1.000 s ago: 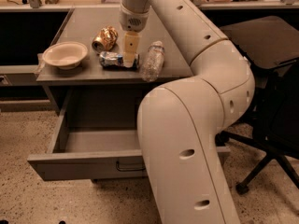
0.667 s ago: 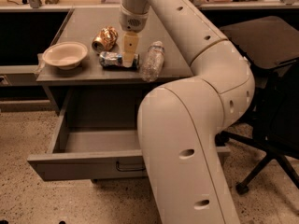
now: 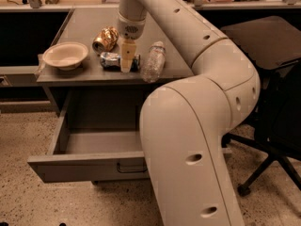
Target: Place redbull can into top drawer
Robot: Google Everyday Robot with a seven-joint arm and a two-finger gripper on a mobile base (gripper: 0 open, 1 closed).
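tool (image 3: 126, 62): located upper centre of the frame, pointing straight down over the bench (image 3: 84, 22). its tip sits at the middle of the redbull can (image 3: 109, 60) and covers that part of the can. whether the tool is released, clenched or grasping the can cannot be told from here.

redbull can: lies on its side on the bench, near the front edge, long axis running left to right. its blue-and-silver left end shows to the left of the tool; a short dark part shows to the right.

arm (image 3: 188, 126): a thick cream arm. it rises from the lower centre of the frame, bends at the right and reaches back up and left to the tool. it hides the right part of the drawer.

top drawer (image 3: 84, 166): directly below the bench top, pulled out toward the lower left of the frame. its grey front panel faces the viewer. a small dark handle (image 3: 131, 167) shows on the panel, just left of the arm.

other items on the bench:
- pale bowl (image 3: 65, 55): upright, left of the redbull can, apart from it.
- gold can (image 3: 105, 38): on its side, just behind the redbull can.
- clear plastic bottle (image 3: 154, 62): on its side, just right of the tool, near the bench edge.

a dark office chair (image 3: 268, 46) stands at the right of the frame on the speckled floor (image 3: 28, 201).
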